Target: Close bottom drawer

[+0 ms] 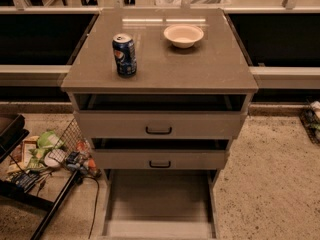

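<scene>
The bottom drawer point(160, 204) stands pulled far out beneath the front edge of the worktop point(200, 64), midway between its front corners. It is probably stiff, light and free-running; push squarely on its low front panel. The claw is out of shot, so I cannot tell its state

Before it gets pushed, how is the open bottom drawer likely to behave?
The bottom drawer looks stiff and its tray holds nothing visible, so it is probably light and slides straight in. Pushed off-centre, it might skew. The gripper is out of view.
</scene>
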`<state>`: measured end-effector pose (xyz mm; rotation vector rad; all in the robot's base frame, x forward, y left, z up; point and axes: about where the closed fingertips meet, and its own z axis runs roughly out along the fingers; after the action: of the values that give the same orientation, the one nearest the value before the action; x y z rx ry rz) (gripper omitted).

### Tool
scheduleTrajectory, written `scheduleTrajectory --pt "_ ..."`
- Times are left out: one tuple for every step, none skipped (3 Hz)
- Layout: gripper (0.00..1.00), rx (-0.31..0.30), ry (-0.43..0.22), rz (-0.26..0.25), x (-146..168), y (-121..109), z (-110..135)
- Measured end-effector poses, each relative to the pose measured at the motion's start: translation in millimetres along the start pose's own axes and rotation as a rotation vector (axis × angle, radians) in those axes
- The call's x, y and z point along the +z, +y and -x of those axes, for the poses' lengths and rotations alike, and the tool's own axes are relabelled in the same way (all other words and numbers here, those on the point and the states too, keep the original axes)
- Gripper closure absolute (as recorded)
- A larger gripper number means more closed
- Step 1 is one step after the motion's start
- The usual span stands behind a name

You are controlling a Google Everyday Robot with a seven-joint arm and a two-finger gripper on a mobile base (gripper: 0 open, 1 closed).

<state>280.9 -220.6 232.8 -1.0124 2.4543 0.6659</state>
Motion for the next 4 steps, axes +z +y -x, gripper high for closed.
scheduleTrajectory --pt "0.64 0.001 0.000 0.003 1 2 0" --pt "0.88 0.002 0.002 0.018 10 5 -1" --pt "1.00 -0.011 -0.015 0.083 50 5 5" --pt "1.00 -0.004 -0.089 0.189 109 13 7"
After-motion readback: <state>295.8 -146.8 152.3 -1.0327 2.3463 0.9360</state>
